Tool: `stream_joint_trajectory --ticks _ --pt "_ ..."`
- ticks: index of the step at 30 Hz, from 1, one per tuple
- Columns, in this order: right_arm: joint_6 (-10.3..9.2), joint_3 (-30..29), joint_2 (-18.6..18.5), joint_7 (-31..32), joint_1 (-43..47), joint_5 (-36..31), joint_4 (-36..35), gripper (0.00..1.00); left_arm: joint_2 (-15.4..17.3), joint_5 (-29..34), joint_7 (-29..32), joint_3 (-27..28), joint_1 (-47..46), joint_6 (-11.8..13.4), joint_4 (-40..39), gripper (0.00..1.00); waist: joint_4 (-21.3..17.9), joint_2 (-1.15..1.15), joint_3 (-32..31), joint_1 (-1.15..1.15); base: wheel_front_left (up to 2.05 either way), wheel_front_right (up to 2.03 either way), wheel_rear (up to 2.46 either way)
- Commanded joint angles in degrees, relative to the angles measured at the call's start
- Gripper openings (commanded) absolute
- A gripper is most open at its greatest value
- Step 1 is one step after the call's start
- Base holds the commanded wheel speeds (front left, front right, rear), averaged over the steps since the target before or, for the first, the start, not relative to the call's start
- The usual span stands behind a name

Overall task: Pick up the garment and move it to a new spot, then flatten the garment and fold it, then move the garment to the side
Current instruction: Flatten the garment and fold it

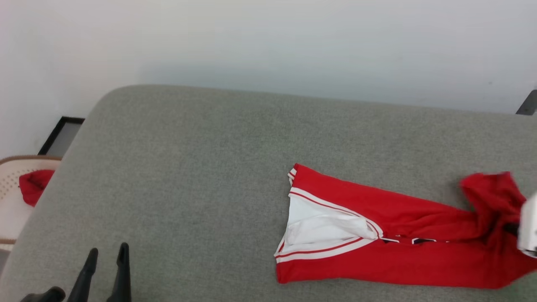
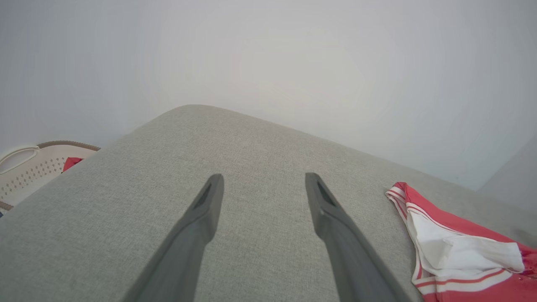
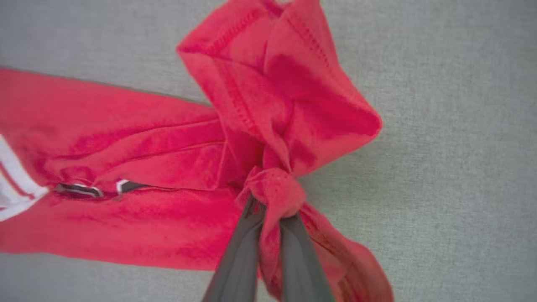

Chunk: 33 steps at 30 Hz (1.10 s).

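The garment [image 1: 398, 235] is laid on the grey table [image 1: 209, 167], towards its near right part, stretched left to right. Its left end is turned open, so a white panel edged with red-and-white stripes is shown. The rest is red and creased.

The garment's right end is bunched and raised by the right gripper [image 3: 270, 209]. The jaws are clamped together on a knot of red fabric. In the right wrist view a hemmed flap is seen standing up beyond the grip, and a small dark-and-white mark is seen along a fold. In the head view the pale right wrist [image 1: 529, 226] is seen at the right edge, against the raised cloth.

The left gripper [image 1: 108, 249] is held at the lower left over bare table, well apart from the garment. Its jaws are spread wide, with nothing between them.

A cream perforated basket [image 1: 8, 184] is seen off the table's left edge, with a small red cloth [image 1: 33, 184] in it.
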Motion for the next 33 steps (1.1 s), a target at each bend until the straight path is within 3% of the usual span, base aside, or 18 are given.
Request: stream_joint_trajectory --ticks 1,2,3,14,21,33 --pt "-0.06 0.42 1.21 0.35 0.88 1.39 -1.01 0.0 0.17 -0.06 0.02 0.04 0.84 0.11 0.03 1.0 -0.33 0.0 -0.9 0.0 0.0 0.0 0.0" --pt "-0.06 0.95 2.15 0.8 1.08 2.02 -2.18 0.0 0.16 -0.18 0.11 -0.07 0.86 0.09 0.03 1.0 -0.27 0.0 -1.17 0.0 0.0 0.0 0.0" --pt "-0.06 5.45 6.9 2.63 2.29 4.01 -9.95 0.0 0.03 -0.42 0.64 -1.09 0.03 -0.44 0.13 1.0 1.36 0.0 -2.07 0.0 0.0 0.0 0.0" --pt "-0.06 12.66 15.4 2.63 -0.25 3.45 -13.66 0.0 -1.08 -0.06 0.93 -4.05 -2.86 -1.54 2.05 1.0 6.92 0.0 -2.03 0.0 0.0 0.0 0.0" --pt "-0.05 15.98 19.96 -0.48 -3.37 1.75 -9.34 0.0 -2.04 0.09 0.46 -5.8 -4.58 -2.57 4.14 1.0 9.99 0.0 -1.28 0.0 0.0 0.0 0.0" --pt "-0.05 17.61 23.27 -6.23 -9.0 -0.91 3.84 0.0 -3.03 -0.08 -0.42 -7.07 -7.1 -3.77 7.34 1.0 12.86 0.0 -0.03 0.0 0.0 0.0 0.0"
